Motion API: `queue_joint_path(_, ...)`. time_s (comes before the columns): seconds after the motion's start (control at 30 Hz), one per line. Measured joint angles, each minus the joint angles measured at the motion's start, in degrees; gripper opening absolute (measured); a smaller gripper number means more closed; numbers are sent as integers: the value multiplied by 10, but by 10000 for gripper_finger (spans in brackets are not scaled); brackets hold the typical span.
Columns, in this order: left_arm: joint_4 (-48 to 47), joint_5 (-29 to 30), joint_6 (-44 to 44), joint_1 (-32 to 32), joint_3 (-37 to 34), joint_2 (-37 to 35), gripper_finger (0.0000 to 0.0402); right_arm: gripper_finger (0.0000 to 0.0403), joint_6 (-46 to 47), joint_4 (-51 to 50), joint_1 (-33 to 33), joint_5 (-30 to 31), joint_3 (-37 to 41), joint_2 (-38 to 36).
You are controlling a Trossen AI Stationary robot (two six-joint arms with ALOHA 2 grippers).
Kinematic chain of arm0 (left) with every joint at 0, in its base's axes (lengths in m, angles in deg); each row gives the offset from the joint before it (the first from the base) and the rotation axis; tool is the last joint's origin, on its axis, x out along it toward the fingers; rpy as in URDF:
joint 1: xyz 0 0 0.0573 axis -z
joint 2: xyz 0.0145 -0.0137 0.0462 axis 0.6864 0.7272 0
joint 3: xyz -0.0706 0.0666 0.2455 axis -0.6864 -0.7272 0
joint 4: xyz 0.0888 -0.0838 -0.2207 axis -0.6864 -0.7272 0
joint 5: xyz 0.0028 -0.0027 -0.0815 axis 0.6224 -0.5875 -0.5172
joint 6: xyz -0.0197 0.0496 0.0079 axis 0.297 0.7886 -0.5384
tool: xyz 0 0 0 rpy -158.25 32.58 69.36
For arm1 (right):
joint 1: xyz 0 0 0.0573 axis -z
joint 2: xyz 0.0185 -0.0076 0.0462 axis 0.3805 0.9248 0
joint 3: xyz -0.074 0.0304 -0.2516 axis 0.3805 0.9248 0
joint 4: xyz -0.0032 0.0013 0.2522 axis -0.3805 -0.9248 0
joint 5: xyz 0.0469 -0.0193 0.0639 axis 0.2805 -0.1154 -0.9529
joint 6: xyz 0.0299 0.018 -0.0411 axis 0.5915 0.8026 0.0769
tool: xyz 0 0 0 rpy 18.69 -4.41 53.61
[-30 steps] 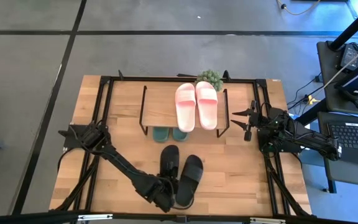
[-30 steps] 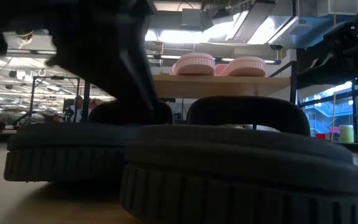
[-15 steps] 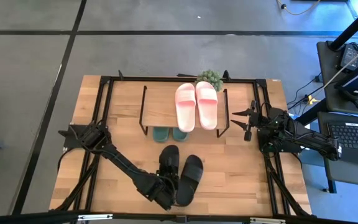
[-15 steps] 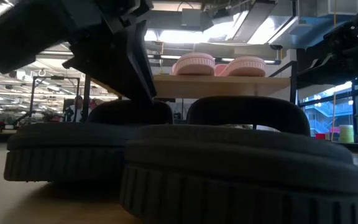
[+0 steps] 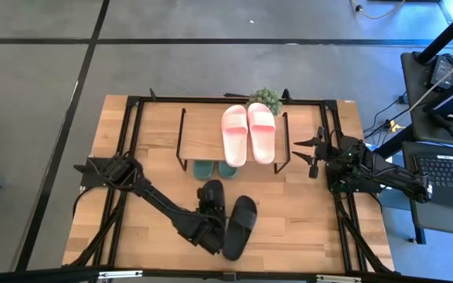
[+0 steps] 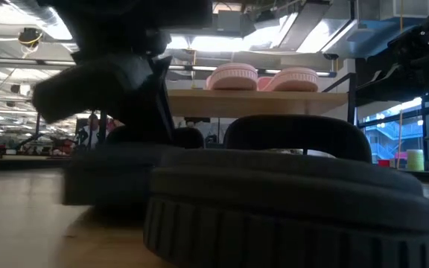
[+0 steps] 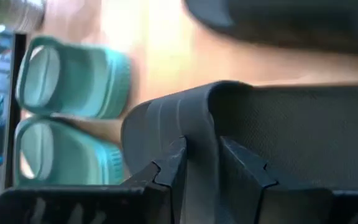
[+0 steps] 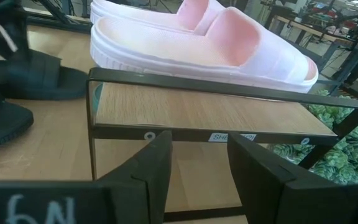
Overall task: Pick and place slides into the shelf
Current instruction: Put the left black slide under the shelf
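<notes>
My left claw [image 7: 199, 165] is clamped on the strap of a black slide [image 5: 211, 200]; in my wrist view one finger [image 7: 166, 174] sits on each side of the ribbed strap edge, jaws narrowed onto it. That slide lies in front of the shelf [image 5: 203, 130], on the table [image 5: 305, 228], its toe end close to the shelf's front edge. In the low view it seems slightly raised on the near side, though I cannot be sure it is off the wood. The second black slide [image 5: 241, 226] rests just beside it on the side away from my arm, farther from the shelf and angled.

Under the shelf's wooden board stand the two dark green slides [image 5: 215, 168], side by side, their heels poking out at the front. On top of the board lies the pale pink pair [image 5: 248, 132], side by side and touching, toward the shelf's right end. A small green plant [image 5: 265, 98] stands behind the shelf.

My right claw [image 5: 313, 157] waits beside the shelf's right end, fingers [image 8: 154, 165] partly apart and gripping nothing, facing the shelf's side frame.
</notes>
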Motion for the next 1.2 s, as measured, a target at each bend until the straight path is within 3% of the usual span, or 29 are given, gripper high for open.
queue_joint_path(0.77, 18, -2, -19, -9, 0, 1, 94, 157, 0, 0, 0, 0, 0, 0)
queue_joint_path(1.2, 14, 3, 26, -9, 0, 2, 214, 157, 0, 0, 0, 0, 0, 0)
